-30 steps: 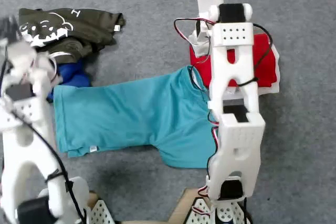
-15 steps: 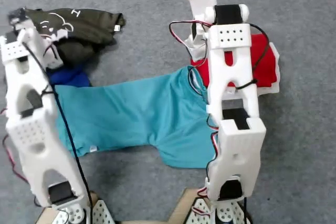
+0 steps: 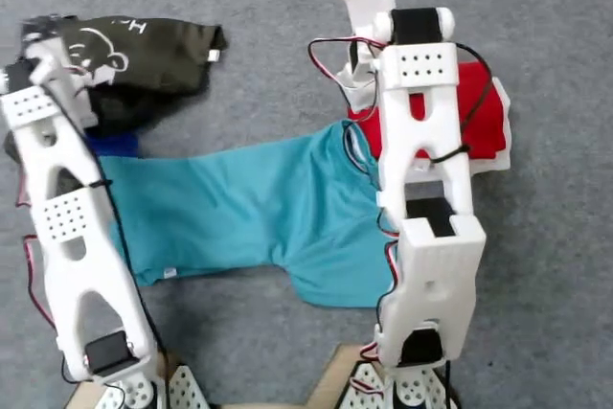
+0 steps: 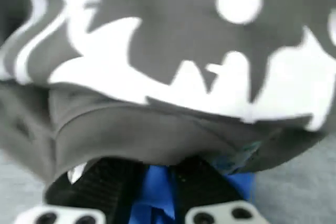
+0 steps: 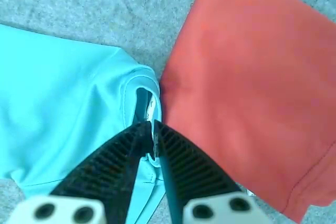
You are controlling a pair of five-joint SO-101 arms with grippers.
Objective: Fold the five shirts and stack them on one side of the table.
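Risk 1, teal shirt (image 3: 239, 208): the largest item, spread across the middle of the table (image 3: 287, 26) and not caught at any point. A pull from the collar would likely bunch the cloth rather than fold it. It could also drag the cloth over the folded red shirt (image 3: 484, 112) just beside the neck and spoil that fold.
Right gripper (image 5: 153, 129): closed and empty above the collar edge, with the red shirt close alongside.

Risk 2, dark printed shirt (image 3: 144, 50): heaped over the blue shirt (image 3: 115, 144) at the table's far left. Lifting either one may haul up both.
Left gripper (image 4: 157, 174): hard up against the dark shirt, blue cloth right in front of it. Whether it grips anything, cannot tell.
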